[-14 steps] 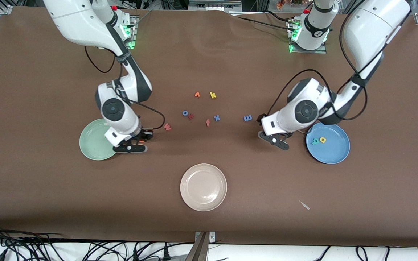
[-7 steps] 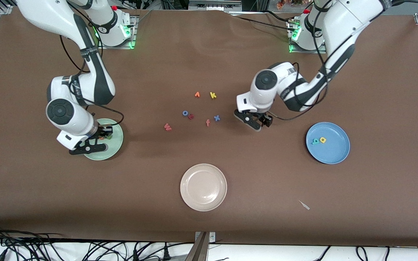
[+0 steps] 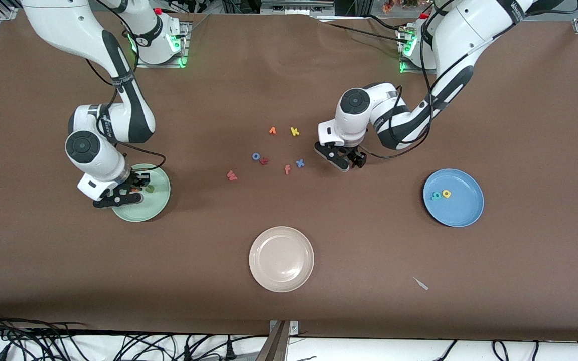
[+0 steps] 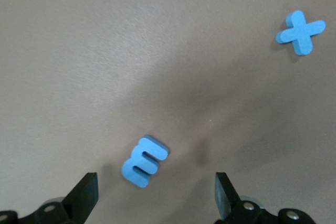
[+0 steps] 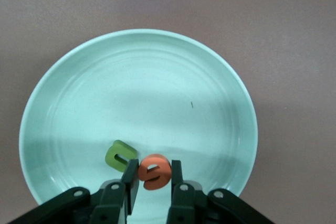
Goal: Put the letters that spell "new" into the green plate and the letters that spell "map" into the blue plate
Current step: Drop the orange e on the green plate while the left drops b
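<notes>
Over the green plate (image 5: 63,103), orange e (image 5: 155,171) pinched by right gripper (image 5: 152,184), left gripper (image 4: 157,200) spread wide above blue m (image 4: 144,161).

The right gripper (image 5: 152,187), previously beside the green plate (image 5: 79,103), now hangs over it with the orange e (image 5: 155,171); the left gripper (image 4: 157,198) moves to over the blue m (image 4: 144,161).

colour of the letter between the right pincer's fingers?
Orange; the e, over the green plate, shows best in the right wrist view.
</notes>
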Robot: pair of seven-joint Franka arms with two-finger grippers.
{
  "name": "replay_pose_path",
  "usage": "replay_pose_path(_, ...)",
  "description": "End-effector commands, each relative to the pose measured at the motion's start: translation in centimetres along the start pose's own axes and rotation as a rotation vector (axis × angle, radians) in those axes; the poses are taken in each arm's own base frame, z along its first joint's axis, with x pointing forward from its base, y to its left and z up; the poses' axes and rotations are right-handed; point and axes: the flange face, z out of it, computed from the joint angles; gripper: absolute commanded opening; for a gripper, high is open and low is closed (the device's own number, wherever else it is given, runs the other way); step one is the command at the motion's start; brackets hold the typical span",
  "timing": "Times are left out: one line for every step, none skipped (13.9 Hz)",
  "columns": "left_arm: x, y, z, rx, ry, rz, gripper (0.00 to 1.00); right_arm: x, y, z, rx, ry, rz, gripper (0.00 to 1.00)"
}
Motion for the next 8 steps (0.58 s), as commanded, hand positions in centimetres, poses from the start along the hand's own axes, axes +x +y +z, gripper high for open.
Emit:
replay_pose_path(0.3,-0.4,0.8,-0.011,0.015,0.011,0.87,-0.3,0.2,-0.4,0.015,0.014,-0.001,0.58)
replay_pose_path(0.4,-0.5,0.8,-0.011,0.016,0.01,0.82,-0.3,0.2,-0.4,0.016,0.014,0.003,0.6)
replay_pose_path(0.4,-0.5,0.8,-0.012,0.015,0.008,0.78,-0.3,0.2,-0.4,0.02,0.014,0.009,0.61)
replay_pose_path(0.4,-0.7,0.8,-0.013,0.016,0.005,0.74,-0.3,0.1,-0.4,0.025,0.013,0.019,0.63)
replay_pose_path(0.5,-0.8,0.7,-0.013,0.018,0.003,0.7,-0.2,-0.4,-0.5,0.037,0.015,0.028,0.63)
replay_pose_path(0.5,-0.9,0.8,-0.013,0.017,0.001,0.69,-0.2,-1.1,-0.6,0.065,0.014,0.043,0.64)
replay_pose_path(0.8,-1.1,0.5,-0.013,0.025,-0.004,0.69,-0.1,-1.9,-0.7,0.09,0.015,0.057,0.64)
replay_pose_path(1.0,-1.1,0.4,-0.013,0.028,-0.005,0.69,-0.1,-2.6,-0.8,0.103,0.014,0.072,0.64)
